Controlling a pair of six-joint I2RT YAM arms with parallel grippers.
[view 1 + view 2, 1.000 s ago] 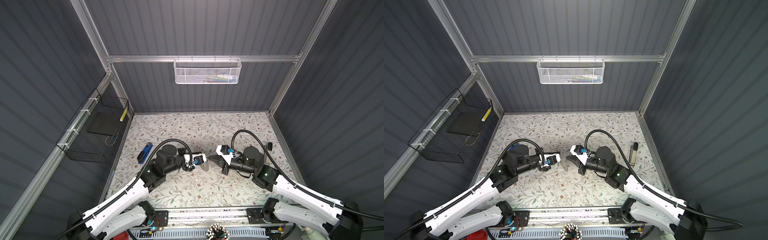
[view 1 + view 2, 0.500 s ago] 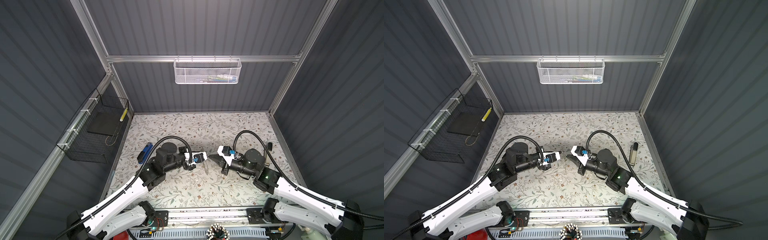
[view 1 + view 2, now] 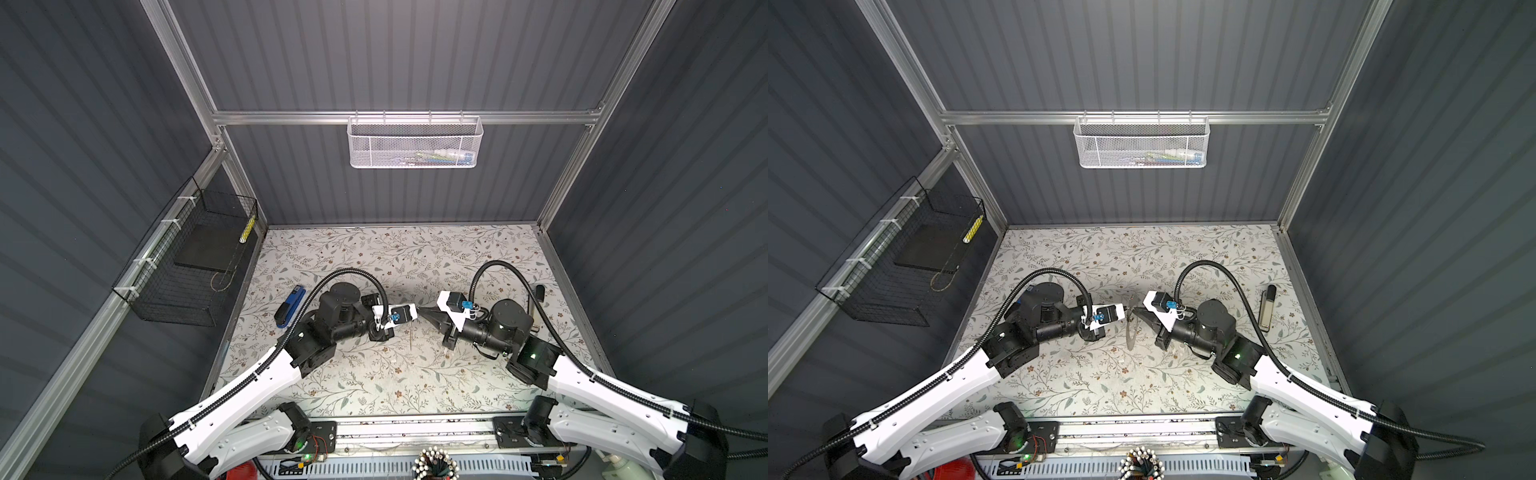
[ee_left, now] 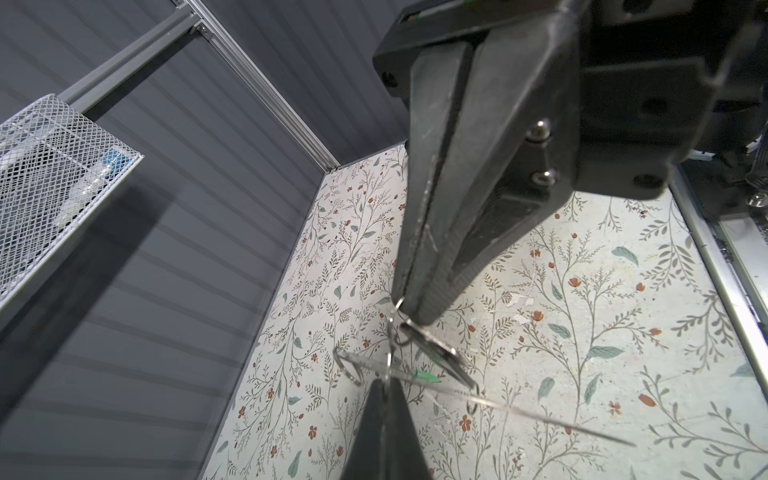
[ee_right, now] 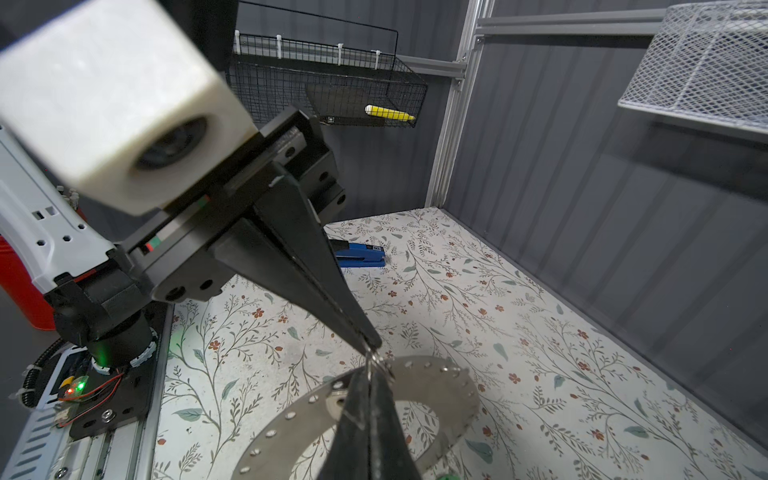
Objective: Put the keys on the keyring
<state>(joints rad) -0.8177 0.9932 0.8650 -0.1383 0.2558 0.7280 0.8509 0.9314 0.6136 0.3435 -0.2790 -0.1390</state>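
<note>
A: What has shifted over the last second?

B: Very little. The left arm's wrist has been carried slightly toward the back wall, and the two tips have been kept together at mid-table.

A: What is hidden or hard to read?

B: In both top views the fingers of the left gripper [image 5: 371, 343] are covered by its own wrist camera. The keyring [image 3: 1128, 332] is seen there only as a thin sliver, nearly edge-on. It is blurred in the left wrist view and cut off at the frame edge in the right wrist view.

A: Where is the keyring found?

B: It is raised off the floral table top [image 3: 374, 257], with its rim where the two tips meet.

A: And the jaws?

B: Those of the left gripper and the right gripper [image 4: 415, 318] are pressed fully closed. Fine wire loops [image 4: 405, 332] are crowded at the tips. A loop is perhaps pinched by each, but what is gripped cannot be told.

A: And the counts?

B: One keyring and two grippers are counted. One green-tagged key [image 4: 424, 376] is seen hanging below the loops, and a second key is not made out. One blue stapler [image 3: 289, 308] lies well apart at the left. Two baskets are counted on the walls, a white mesh basket [image 3: 415, 145] and a black wire basket [image 3: 187, 266].
</note>
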